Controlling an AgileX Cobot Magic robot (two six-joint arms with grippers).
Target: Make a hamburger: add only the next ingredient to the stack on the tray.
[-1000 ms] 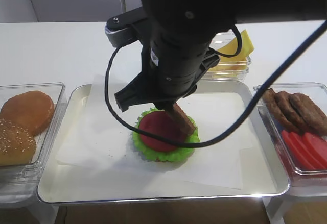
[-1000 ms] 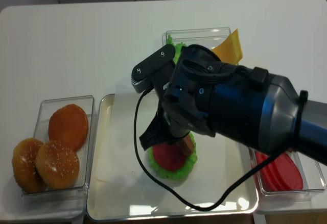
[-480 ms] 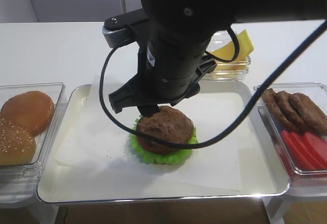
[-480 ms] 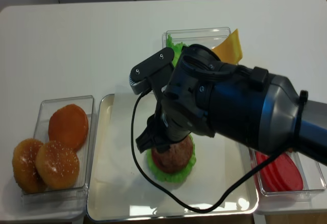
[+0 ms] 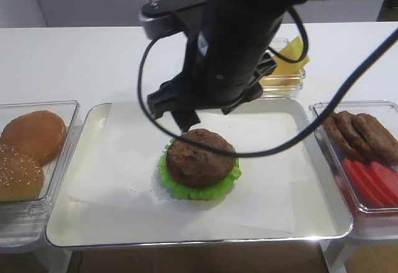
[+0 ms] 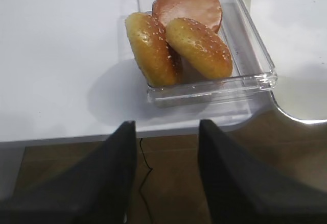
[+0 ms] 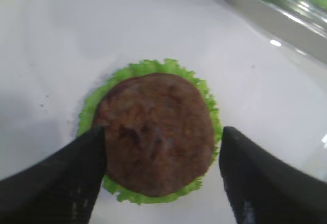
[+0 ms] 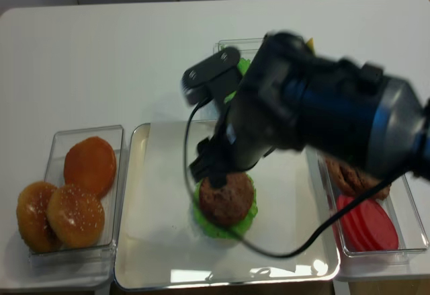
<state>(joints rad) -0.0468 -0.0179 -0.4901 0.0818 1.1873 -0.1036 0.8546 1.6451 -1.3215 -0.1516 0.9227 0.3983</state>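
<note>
The dark-brown meat patty [image 5: 200, 153] lies flat on top of the stack, inside the frilly green lettuce rim [image 5: 186, 189]. The patty hides nearly all of the tomato slice. The stack sits mid-tray on the white paper of the metal tray [image 5: 186, 243]. In the right wrist view the patty [image 7: 156, 132] lies below my right gripper [image 7: 162, 130], which is open, its fingers either side and clear of the patty. My left gripper [image 6: 167, 123] is open and empty beyond the table's front edge, near the bun box.
A clear box of bun halves [image 5: 31, 148] stands left of the tray. To the right, a box [image 5: 380, 209] holds more patties [image 5: 360, 133] and tomato slices [image 5: 373, 183]. Behind the tray stands a box with cheese [image 5: 286, 68]. The right arm [image 5: 236, 49] covers the tray's back middle.
A second ago the right gripper was shut on the patty, holding it tilted on edge over the tomato. It has since opened and risen, and the patty now lies flat on the stack.
</note>
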